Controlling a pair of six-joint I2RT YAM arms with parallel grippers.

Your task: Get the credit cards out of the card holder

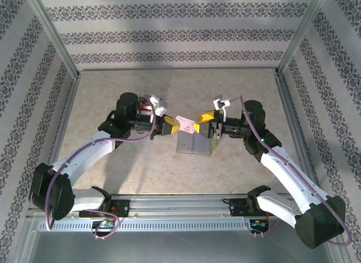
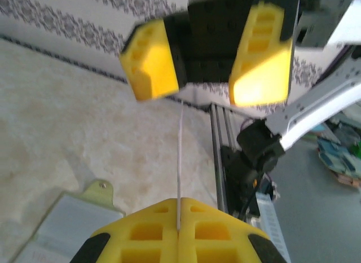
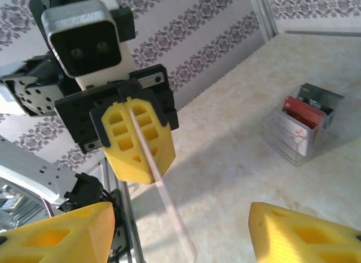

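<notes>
**A:** Starting with the table (image 1: 113, 167): why are the left arm (image 1: 84, 153) and right arm (image 1: 293, 172) meeting above its middle?

**B:** They're facing each other over the card holder (image 1: 194, 143), which is lying on the table beneath them, slightly nearer the bases. I'm judging it a hand-over of something drawn from it.

**A:** What are the claws doing?

**B:** The left gripper (image 1: 171, 126) is clenching a pinkish card (image 1: 183, 122) by one end and holding it out toward its partner. The right gripper (image 1: 203, 122) is standing spread wide, its fingers (image 3: 304, 235) flanking the card's far end without touching it.

**A:** And the other cards?

**B:** Red cards (image 3: 303, 112) are sitting upright in a separate clear plastic box in the right wrist view, and the task is looking unfinished.

**A:** Anything hard to read?

**B:** The held card is showing edge-on to both wrist cameras, just a thin line, so its face is hiding. The left wrist view is cutting the holder off at the frame edge, and I can't tell how many cards are sitting inside.
</notes>
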